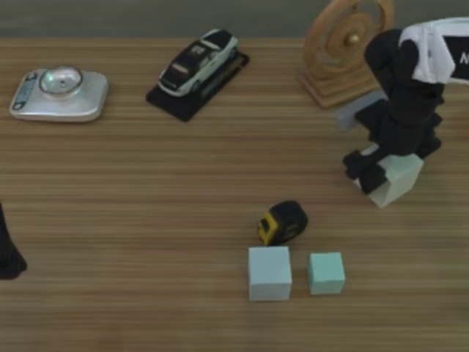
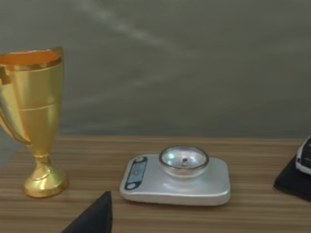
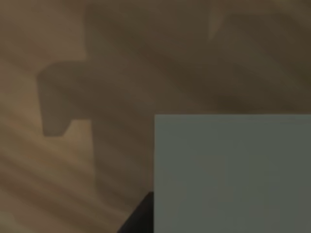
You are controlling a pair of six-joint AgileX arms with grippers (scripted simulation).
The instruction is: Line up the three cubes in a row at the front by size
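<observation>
Cubes sit in two places on the striped wooden table [image 1: 132, 220]. At the near edge, slightly right of centre, the medium pale blue matte cube [image 1: 269, 273] stands just left of the small mint-green matte cube [image 1: 326, 273], a narrow strip of table showing between them. Just beyond the pale blue cube lies a yellow-and-black tape measure [image 1: 282, 223], close to it but apart.

The large off-white greenish cube [image 1: 399, 180] is well to the right and farther back. My right gripper [image 1: 388, 158] is down over it, black fingers at either side of its top, and a shadow lies on the table beside it. Whether the fingers truly clamp the cube or only bracket it, I cannot tell from above; the right wrist view shows only one flat pale face of the cube [image 3: 233, 172] filling a corner, a dark finger edge against it, and the gripper's shadow on the wood.

Just behind the right arm, at the far right, stands a round wooden wheel on a wooden stand [image 1: 344, 48]. At the far middle a white and black model car on a black plinth [image 1: 198, 64] is parked at a slant. At the far left lies a silver kitchen scale with a small glass bowl [image 1: 60, 92]; the left wrist view shows a gold trophy cup [image 2: 36, 116] standing beside that scale.

My left gripper [image 1: 9, 257] is parked at the left edge, mostly out of sight.
</observation>
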